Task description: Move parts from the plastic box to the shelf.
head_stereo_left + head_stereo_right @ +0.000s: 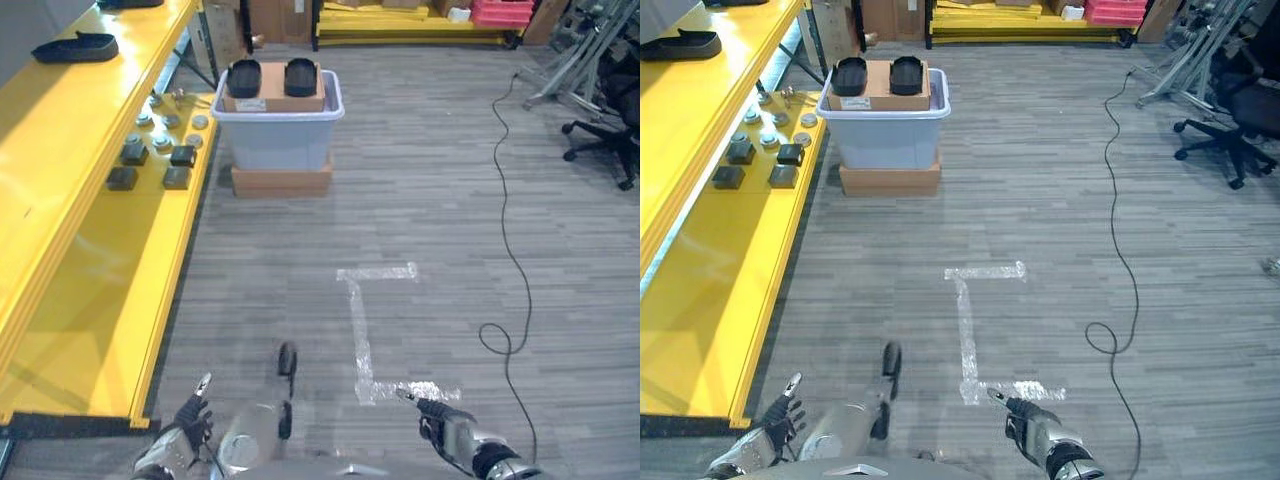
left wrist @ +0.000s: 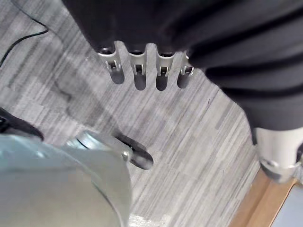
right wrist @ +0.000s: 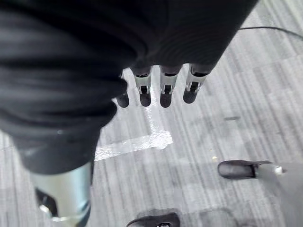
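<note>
The pale blue plastic box (image 1: 278, 143) stands on a flat carton on the floor ahead, beside the yellow shelf (image 1: 70, 230) that runs along the left. A cardboard tray (image 1: 272, 100) resting on the box carries two black oval parts (image 1: 244, 77) (image 1: 300, 76). Several small black blocks (image 1: 178, 177) and round silver parts (image 1: 161, 141) lie on the shelf's lower board, and a black oval part (image 1: 75, 47) lies on the upper board. My left hand (image 1: 190, 425) and right hand (image 1: 438, 415) hang low near me over the floor, far from the box, fingers (image 2: 137, 75) (image 3: 163, 90) straight and holding nothing.
White tape (image 1: 360, 325) marks a corner shape on the grey plank floor between me and the box. A black office chair (image 1: 610, 140) and metal stands are at the right. Yellow racking with a red crate (image 1: 500, 12) lines the back.
</note>
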Controlling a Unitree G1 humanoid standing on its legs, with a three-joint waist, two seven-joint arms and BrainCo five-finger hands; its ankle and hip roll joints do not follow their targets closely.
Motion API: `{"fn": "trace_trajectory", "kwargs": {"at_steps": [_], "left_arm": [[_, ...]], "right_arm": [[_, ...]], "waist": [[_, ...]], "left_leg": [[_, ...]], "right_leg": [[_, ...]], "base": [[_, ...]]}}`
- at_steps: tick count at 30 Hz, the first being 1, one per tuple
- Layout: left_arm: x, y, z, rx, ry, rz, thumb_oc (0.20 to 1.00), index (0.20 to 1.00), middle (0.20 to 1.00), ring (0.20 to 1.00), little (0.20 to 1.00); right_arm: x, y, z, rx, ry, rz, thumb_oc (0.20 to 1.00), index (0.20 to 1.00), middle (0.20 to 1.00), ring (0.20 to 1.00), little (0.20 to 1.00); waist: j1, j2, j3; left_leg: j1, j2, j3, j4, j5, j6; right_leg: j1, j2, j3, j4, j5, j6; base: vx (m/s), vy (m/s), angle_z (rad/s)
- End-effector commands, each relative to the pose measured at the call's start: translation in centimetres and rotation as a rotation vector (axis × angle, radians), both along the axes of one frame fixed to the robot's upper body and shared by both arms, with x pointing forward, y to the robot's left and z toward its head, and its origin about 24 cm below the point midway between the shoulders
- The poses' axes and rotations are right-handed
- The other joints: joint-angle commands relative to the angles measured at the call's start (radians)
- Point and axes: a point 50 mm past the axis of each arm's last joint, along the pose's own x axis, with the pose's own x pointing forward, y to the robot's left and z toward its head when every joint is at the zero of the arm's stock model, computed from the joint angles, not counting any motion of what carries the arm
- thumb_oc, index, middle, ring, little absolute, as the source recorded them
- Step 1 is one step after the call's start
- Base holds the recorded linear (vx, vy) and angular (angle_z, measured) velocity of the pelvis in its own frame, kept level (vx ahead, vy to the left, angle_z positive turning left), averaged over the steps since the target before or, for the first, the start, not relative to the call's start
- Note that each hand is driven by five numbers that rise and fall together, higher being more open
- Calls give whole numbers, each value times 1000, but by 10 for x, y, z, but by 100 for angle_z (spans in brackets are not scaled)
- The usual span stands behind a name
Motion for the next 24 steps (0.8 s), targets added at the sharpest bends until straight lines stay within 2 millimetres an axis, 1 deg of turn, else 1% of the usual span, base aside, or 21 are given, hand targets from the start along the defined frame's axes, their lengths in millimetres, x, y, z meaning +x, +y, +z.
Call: {"fn": "trace_trajectory", "kwargs": {"at_steps": [1,3,4,5,6,7,8,9,11,12,13,14,15,16,17,18,19,20,21,22,24], "left_arm": [[10,4,7,31,-81,27,1000,1000,1000,1000,1000],[8,8,7,46,-75,32,1000,1000,1000,1000,1000],[8,10,7,60,-69,23,1000,1000,1000,1000,1000],[8,10,7,63,-67,17,1000,1000,1000,1000,1000],[8,11,7,72,-62,-1,1000,1000,1000,1000,1000],[8,12,6,76,-61,-10,1000,1000,1000,1000,1000],[8,12,7,77,-62,-15,1000,1000,1000,1000,1000],[9,12,7,77,-65,-14,1000,1000,1000,1000,1000],[14,11,9,76,-76,-20,1000,1000,1000,1000,1000],[17,11,10,75,-83,-30,1000,1000,1000,1000,1000],[20,11,11,74,-89,-36,1000,1000,1000,1000,1000],[23,12,13,73,-92,-37,1000,1000,1000,1000,1000],[24,12,13,71,-93,-30,1000,1000,1000,1000,1000],[24,13,13,64,-94,-24,1000,1000,1000,1000,1000],[23,13,13,64,-93,-29,1000,1000,1000,1000,1000],[21,12,12,65,-90,-38,1000,1000,1000,1000,1000],[18,11,11,61,-88,-47,1000,1000,1000,1000,1000],[14,9,9,61,-88,-61,1000,1000,1000,1000,1000],[11,8,8,61,-88,-74,1000,1000,1000,1000,1000],[8,8,7,59,-87,-87,1000,1000,1000,1000,1000],[2,1,5,45,-88,-113,1000,1000,1000,1000,1000]], "right_arm": [[12,3,8,30,-97,9,1000,1000,1000,1000,1000],[16,9,9,59,-114,-8,1000,1000,1000,1000,1000],[19,15,9,79,-135,-16,1000,1000,1000,1000,1000],[19,17,9,83,-138,-17,1000,1000,1000,1000,1000],[21,23,10,89,-151,-16,1000,1000,1000,1000,1000],[22,25,10,93,-158,-17,1000,1000,1000,1000,1000],[24,30,11,100,-169,-19,1000,1000,1000,1000,1000],[26,33,12,104,-176,-20,1000,1000,1000,1000,1000],[29,37,15,104,-193,-14,1000,1000,1000,1000,1000],[31,39,17,110,-208,-8,1000,1000,1000,1000,1000],[33,38,19,119,-221,-3,1000,1000,1000,1000,1000],[35,37,21,125,-234,9,1000,1000,1000,1000,1000],[35,36,22,126,-241,20,1000,1000,1000,1000,1000],[37,32,24,128,-249,33,1000,1000,1000,1000,1000],[37,30,24,130,-251,36,1000,1000,1000,1000,1000],[37,28,24,131,-252,36,1000,1000,1000,1000,1000],[36,25,24,131,-253,38,1000,1000,1000,1000,1000],[34,24,23,134,-255,32,1000,1000,1000,1000,1000],[33,22,23,136,-257,29,1000,1000,1000,1000,1000],[32,21,22,138,-257,24,1000,1000,1000,1000,1000],[31,18,21,136,-251,20,1000,1000,1000,1000,1000]], "waist": [[69,25,-55],[88,14,-73],[97,9,-91],[98,8,-95],[99,15,-105],[99,21,-110],[98,33,-112],[94,34,-110],[80,44,-96],[70,49,-86],[59,49,-77],[43,40,-66],[28,30,-57],[1,7,-49],[-10,-6,-47],[-21,-13,-42],[-29,-15,-39],[-35,-16,-36],[-38,-13,-33],[-37,-15,-30],[-32,-21,-37]], "left_leg": [[46,17,16,90,48,36],[59,-5,16,128,-2,66],[95,-36,14,133,-45,104],[103,-42,14,133,-52,112],[129,-56,11,124,-69,137],[140,-63,10,122,-82,149],[161,-66,8,115,-100,166],[175,-75,9,112,-114,177],[206,-78,-1,111,-135,188],[224,-78,-15,112,-143,188],[246,-80,-29,115,-155,182],[275,-86,-42,121,-176,175],[298,-92,-52,126,-196,170],[326,-106,-71,142,-239,161],[338,-114,-82,150,-258,157],[360,-114,-98,161,-286,151],[379,-110,-112,166,-304,147],[406,-99,-129,169,-324,143],[427,-86,-139,171,-336,140],[439,-76,-141,183,-354,137],[480,-42,-157,193,-384,114]], "right_leg": [[-190,-37,-29,270,49,98],[-160,-76,-58,317,58,116],[-163,-119,-89,429,111,146],[-169,-129,-95,457,126,154],[-201,-157,-110,574,179,174],[-231,-174,-114,653,211,181],[-283,-191,-118,752,244,178],[-330,-205,-116,802,255,176],[-427,-203,-149,805,238,156],[-477,-197,-176,769,225,146],[-520,-189,-195,704,225,143],[-559,-185,-203,592,258,154],[-583,-187,-200,495,295,166],[-617,-197,-178,333,347,190],[-631,-208,-161,252,363,201],[-633,-219,-144,142,382,212],[-633,-228,-128,73,404,223],[-644,-242,-113,21,423,231],[-652,-246,-108,4,432,235],[-652,-254,-105,17,436,236],[-620,-261,-110,25,421,236]], "base": [[454,143,-134],[472,184,-81],[375,198,-19],[472,281,-26],[332,225,-11],[398,281,14],[329,221,12],[335,181,1],[273,55,-5],[270,-60,20],[352,-133,37],[372,-167,55],[514,-237,65],[519,-238,64],[589,-278,25],[540,-253,21],[630,-295,28],[644,-295,56],[590,-275,54],[607,-289,63],[633,-310,64]]}}
